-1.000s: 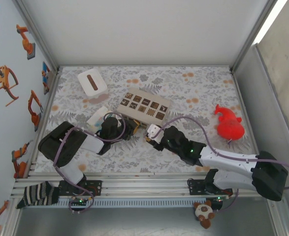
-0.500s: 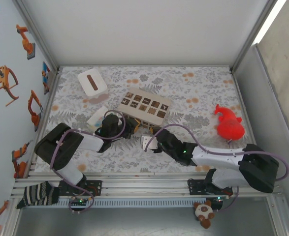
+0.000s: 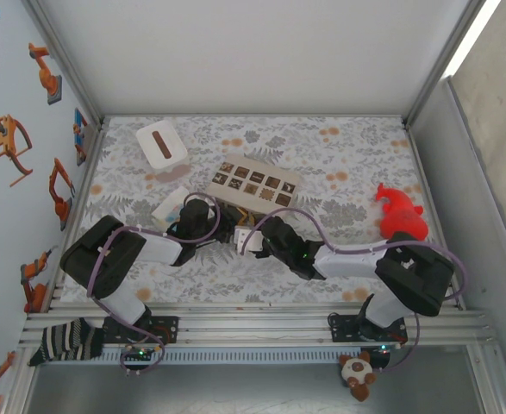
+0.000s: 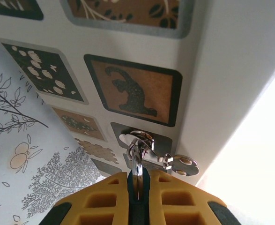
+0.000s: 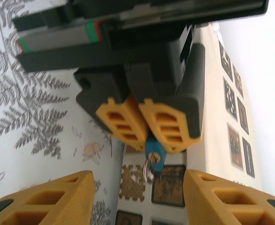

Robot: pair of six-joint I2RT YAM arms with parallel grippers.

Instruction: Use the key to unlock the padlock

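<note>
My right claw (image 3: 246,241) sits nose to nose with my left claw (image 3: 225,230), and the patterned box (image 3: 254,184) walls off the far side. Open counter (image 3: 347,159) stretches right, as far as the red toy (image 3: 401,217).

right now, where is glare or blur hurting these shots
Left wrist: the lower right corner washes out to white beside the key, which is sharp. Right wrist: the upper right is blown out, and the fingers at the bottom edge look slightly soft. Top external: evenly lit.
</note>
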